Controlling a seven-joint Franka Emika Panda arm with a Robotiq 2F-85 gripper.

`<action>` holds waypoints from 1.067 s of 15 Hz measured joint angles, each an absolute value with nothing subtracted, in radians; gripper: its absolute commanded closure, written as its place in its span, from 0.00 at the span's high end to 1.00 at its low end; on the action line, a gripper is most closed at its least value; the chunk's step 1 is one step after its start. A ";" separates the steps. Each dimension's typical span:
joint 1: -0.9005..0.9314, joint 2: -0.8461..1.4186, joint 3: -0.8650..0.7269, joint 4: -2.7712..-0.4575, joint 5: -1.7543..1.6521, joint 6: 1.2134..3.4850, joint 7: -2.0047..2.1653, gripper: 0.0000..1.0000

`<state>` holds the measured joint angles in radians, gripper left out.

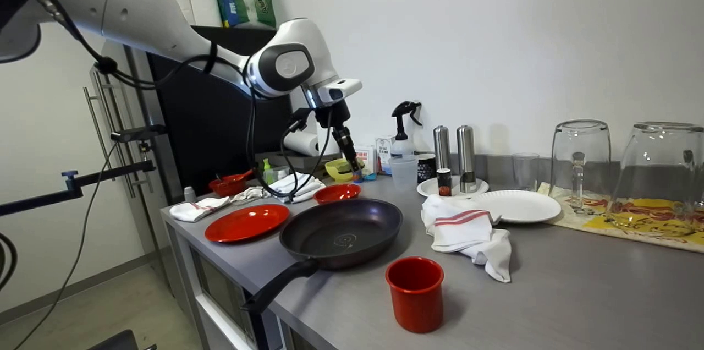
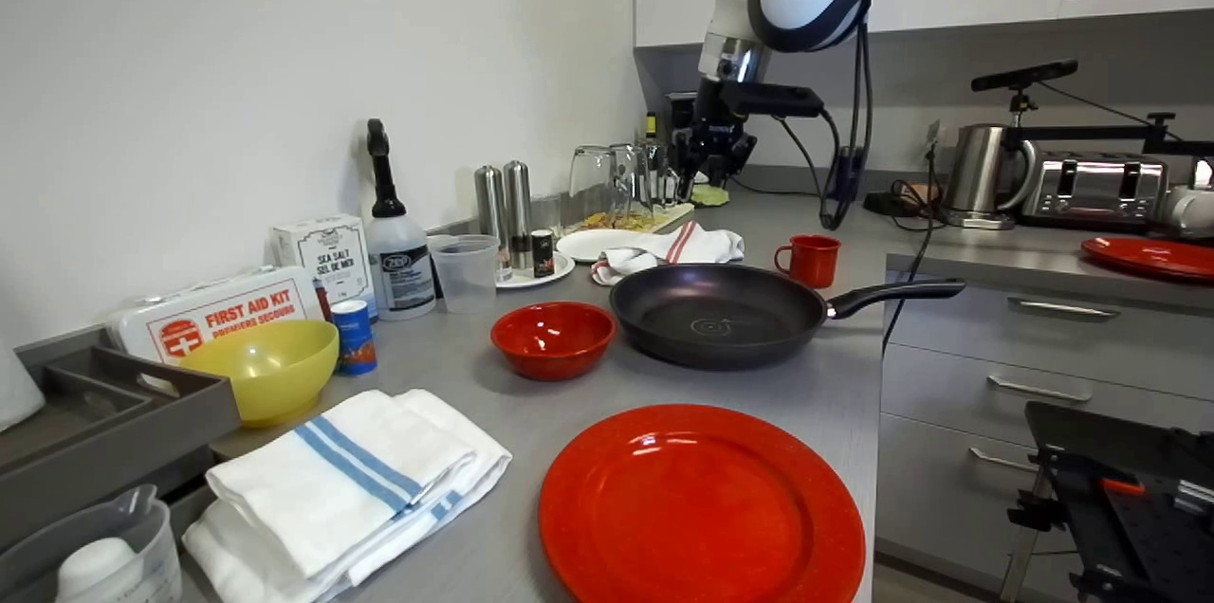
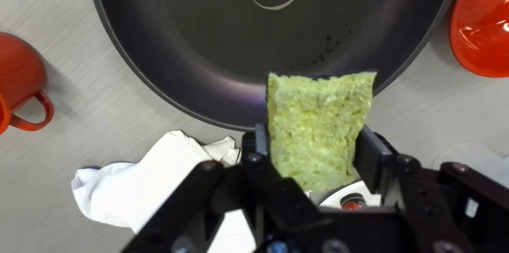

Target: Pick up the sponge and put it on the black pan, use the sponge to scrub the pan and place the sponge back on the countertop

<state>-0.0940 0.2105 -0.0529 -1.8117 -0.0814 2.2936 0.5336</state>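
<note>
Up close, we see the pincer (image 3: 314, 141) gripping the sponge (image 3: 321, 117) in midair, fingers (image 3: 261, 139) parted by just its width; beyond, the pan (image 3: 246, 36) sits on the bench (image 3: 43, 181), a red mug (image 3: 18, 74) and white cloth (image 3: 131, 193) near it.

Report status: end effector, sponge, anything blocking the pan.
End effector shut on sponge. Sponge in the air, apart from black pan. White cloth beside pan; nothing seen between sponge and pan.
</note>
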 measured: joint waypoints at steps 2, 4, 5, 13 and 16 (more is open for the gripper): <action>-0.088 0.250 -0.059 -1.771 -0.074 2.272 0.534 0.28; -0.081 0.272 -0.066 -1.748 -0.068 2.256 0.535 0.28; -0.077 0.277 -0.070 -1.745 -0.066 2.251 0.537 0.28; -0.056 0.278 -0.082 -1.794 -0.063 2.236 0.581 0.28; -0.049 0.271 -0.085 -1.835 -0.063 2.248 0.600 0.28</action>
